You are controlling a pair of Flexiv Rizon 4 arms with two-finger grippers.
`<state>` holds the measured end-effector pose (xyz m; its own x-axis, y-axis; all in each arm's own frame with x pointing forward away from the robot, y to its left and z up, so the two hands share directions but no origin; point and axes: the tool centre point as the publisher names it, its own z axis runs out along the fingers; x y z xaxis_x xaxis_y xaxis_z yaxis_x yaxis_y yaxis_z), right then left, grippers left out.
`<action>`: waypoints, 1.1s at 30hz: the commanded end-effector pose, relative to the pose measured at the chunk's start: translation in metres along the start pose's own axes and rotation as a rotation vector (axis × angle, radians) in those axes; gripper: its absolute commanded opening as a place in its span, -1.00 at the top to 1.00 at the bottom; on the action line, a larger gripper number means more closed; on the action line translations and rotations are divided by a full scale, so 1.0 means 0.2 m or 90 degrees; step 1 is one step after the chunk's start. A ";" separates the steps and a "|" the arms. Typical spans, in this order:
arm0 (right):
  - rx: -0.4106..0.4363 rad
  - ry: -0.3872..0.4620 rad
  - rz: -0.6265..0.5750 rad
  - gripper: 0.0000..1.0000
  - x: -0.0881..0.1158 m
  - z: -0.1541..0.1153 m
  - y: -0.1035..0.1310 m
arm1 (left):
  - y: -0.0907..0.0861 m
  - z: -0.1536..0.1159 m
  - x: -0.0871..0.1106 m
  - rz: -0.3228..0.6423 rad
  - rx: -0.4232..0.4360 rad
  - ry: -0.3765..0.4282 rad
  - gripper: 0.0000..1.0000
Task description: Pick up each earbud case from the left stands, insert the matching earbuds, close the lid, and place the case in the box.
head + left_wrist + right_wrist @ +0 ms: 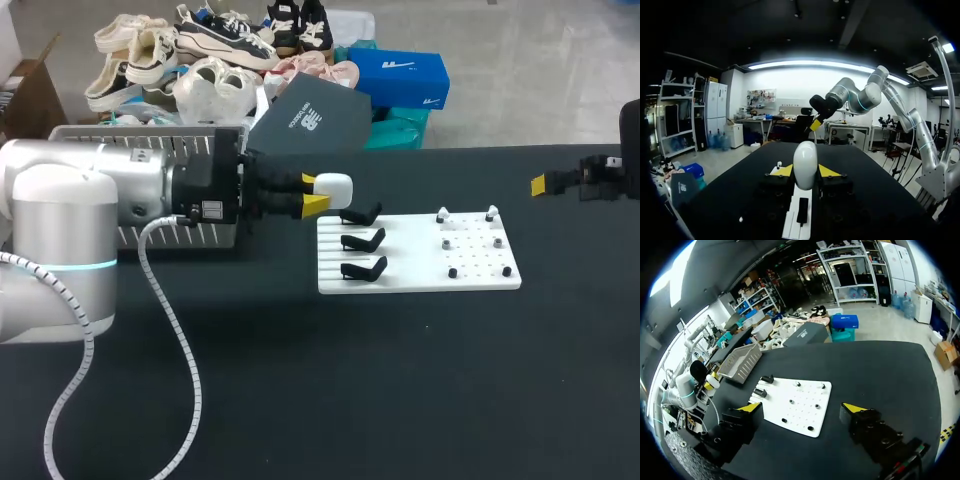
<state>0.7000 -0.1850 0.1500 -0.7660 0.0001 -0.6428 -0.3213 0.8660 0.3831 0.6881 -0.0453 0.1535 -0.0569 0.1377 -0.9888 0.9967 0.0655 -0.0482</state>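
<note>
Your left gripper (318, 195) is clamped on the white case (336, 187), a yellow tip against each side, holding it over the left corner of the board (410, 280), beside three bare black stands (363, 241). The pick-up looks done. Next, by my reading, the lid, apparently shut, must come open so the white earbuds (443, 214) on the board's right-hand pegs can go in. At far right, your right gripper (801, 408) hangs clear of the board, jaws wide apart, holding nothing.
</note>
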 end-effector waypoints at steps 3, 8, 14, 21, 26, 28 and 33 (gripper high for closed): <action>0.007 0.017 -0.019 -1.00 0.08 0.02 0.04 | -0.02 0.08 0.03 0.010 0.003 -0.007 1.00; 0.005 0.037 -0.042 -1.00 0.16 0.03 0.10 | -0.03 0.15 0.06 0.004 0.021 -0.012 1.00; -0.010 0.039 -0.059 -1.00 0.19 0.02 0.19 | -0.03 0.19 0.08 -0.001 0.019 -0.020 1.00; -0.033 0.035 -0.096 -1.00 0.19 0.02 0.34 | -0.04 0.24 0.11 0.001 0.018 -0.033 1.00; -0.035 0.038 -0.115 -1.00 0.19 0.04 0.44 | -0.06 0.28 0.12 0.009 0.024 -0.035 1.00; -0.032 0.043 -0.127 -1.00 0.20 0.05 0.47 | -0.07 0.30 0.13 0.017 0.035 -0.032 1.00; -0.028 0.051 -0.139 -1.00 0.23 0.08 0.54 | -0.08 0.33 0.13 0.026 0.042 -0.030 1.00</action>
<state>0.6423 -0.0930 0.1507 -0.7135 -0.2277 -0.6626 -0.5304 0.7935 0.2985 0.6716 -0.1047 0.1217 -0.0162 0.0930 -0.9955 0.9999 -0.0006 -0.0164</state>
